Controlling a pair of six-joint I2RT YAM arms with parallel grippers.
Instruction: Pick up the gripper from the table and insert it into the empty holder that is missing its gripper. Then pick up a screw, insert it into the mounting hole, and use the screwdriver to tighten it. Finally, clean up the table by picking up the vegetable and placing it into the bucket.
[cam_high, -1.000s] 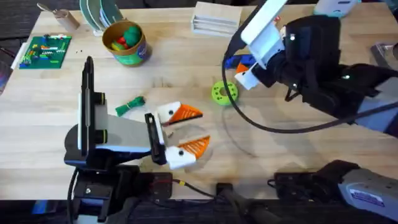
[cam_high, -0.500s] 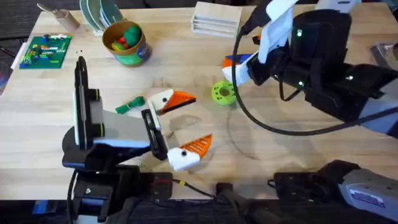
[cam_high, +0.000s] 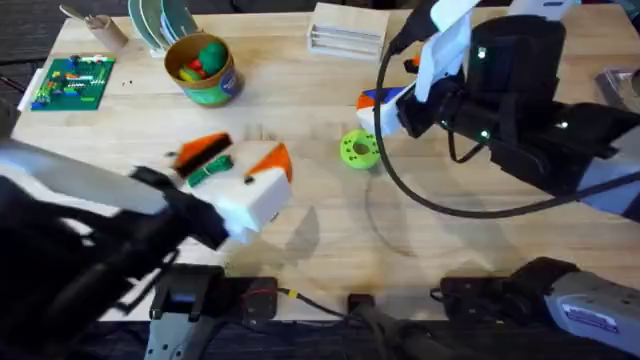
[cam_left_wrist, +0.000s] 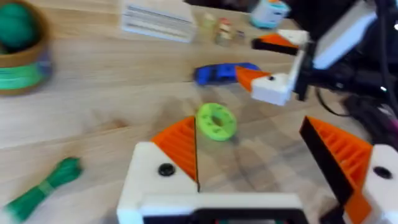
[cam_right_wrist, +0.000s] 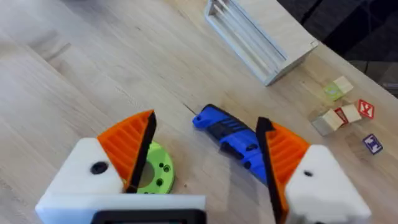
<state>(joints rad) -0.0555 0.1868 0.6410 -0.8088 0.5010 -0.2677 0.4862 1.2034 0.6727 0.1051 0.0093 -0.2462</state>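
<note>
Where it sat low, the left gripper (cam_high: 235, 165) now straddles the vegetable (cam_high: 208, 172) — spread wide.

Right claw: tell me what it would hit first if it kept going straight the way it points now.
Probably the blue screwdriver, lying between the open right claw's orange pads in the right wrist view. The green disc sits beside one pad; depth is uncertain.

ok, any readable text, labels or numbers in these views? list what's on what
None can be read.
Small blocks: red and blue marks on their faces, too small to read.
Green circuit board: printing too small to read.
Bucket: a pale band on its side, blurred.
Blue tool: no lettering to make out.
</note>
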